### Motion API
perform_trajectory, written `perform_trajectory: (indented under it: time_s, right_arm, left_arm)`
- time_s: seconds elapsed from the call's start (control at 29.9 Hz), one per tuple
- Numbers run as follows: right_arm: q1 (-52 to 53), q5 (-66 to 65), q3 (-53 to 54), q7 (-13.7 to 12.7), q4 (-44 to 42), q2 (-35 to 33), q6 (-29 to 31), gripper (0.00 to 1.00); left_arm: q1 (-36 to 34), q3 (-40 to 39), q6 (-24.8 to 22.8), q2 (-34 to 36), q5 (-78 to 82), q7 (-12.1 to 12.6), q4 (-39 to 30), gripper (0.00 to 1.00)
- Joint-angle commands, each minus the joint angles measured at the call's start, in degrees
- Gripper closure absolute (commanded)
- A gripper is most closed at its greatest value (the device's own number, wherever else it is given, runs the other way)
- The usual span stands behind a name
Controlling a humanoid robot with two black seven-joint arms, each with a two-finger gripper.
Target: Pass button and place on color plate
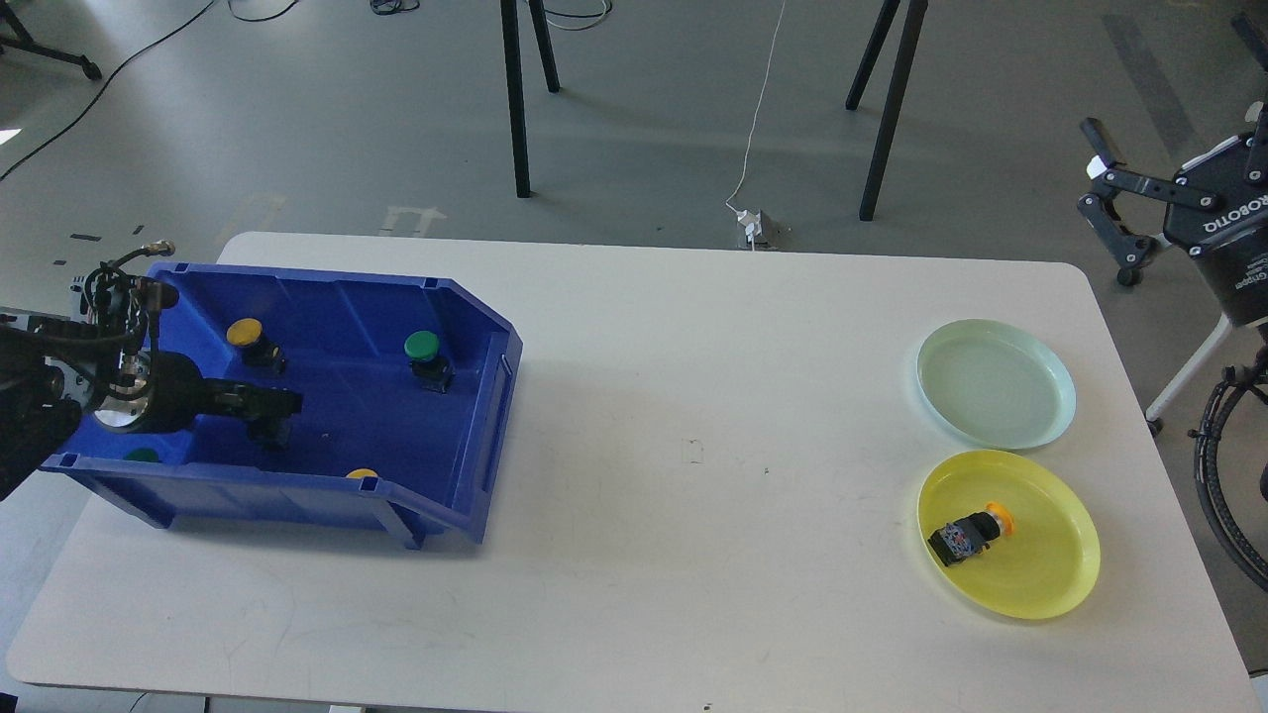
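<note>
A blue bin [492, 416] at the table's left holds several buttons: a yellow-capped one [245, 334] at the back, a green-capped one [423, 347] at the right, and a yellow cap [363, 474] and a green cap [142, 456] behind the front wall. My left gripper [287, 403] reaches low into the bin, right over a dark button body [270, 434]; its fingers are too dark to tell apart. My right gripper [1102, 193] is open and empty, off the table's far right corner. The yellow plate [1075, 584] holds an orange-capped button [969, 535]. The pale green plate [996, 381] is empty.
Black stand legs [515, 99] and a white cable with a plug [753, 228] lie on the floor behind the table. A chair base and cables [1223, 456] stand past the table's right edge.
</note>
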Motion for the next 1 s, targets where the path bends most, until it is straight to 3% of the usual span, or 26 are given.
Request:
perform_trajectory:
  time_s: [0.0, 0.6, 0.74, 0.9, 0.97]
  right_arm:
    - [-0.34, -0.02, 0.03, 0.09, 0.00, 0.00, 0.04, 0.05]
    - [-1.58, -0.11, 0.11, 0.09, -0.08, 0.44, 0.04, 0.05]
    - [-1.58, -0.11, 0.11, 0.09, -0.08, 0.44, 0.04, 0.05]
    - [-1.66, -0.11, 0.03, 0.09, -0.08, 0.44, 0.04, 0.05]
    - [-1.75, -0.11, 0.03, 0.09, -0.08, 0.44, 0.04, 0.05]
  left_arm:
    - [-0.08, 2.06, 0.00, 0.00, -0.32, 0.00, 0.11, 0.12]
    - [0.09, 2.68, 2.25, -2.54, -1.12, 0.00, 4.59, 0.32]
    - [0.09, 2.76, 2.33, -2.63, -0.94, 0.00, 4.68, 0.50]
    - [0.09, 2.76, 2.33, -2.55, -0.59, 0.00, 4.68, 0.93]
    - [0.09, 2.76, 2.33, -2.28, -0.85, 0.00, 4.59, 0.95]
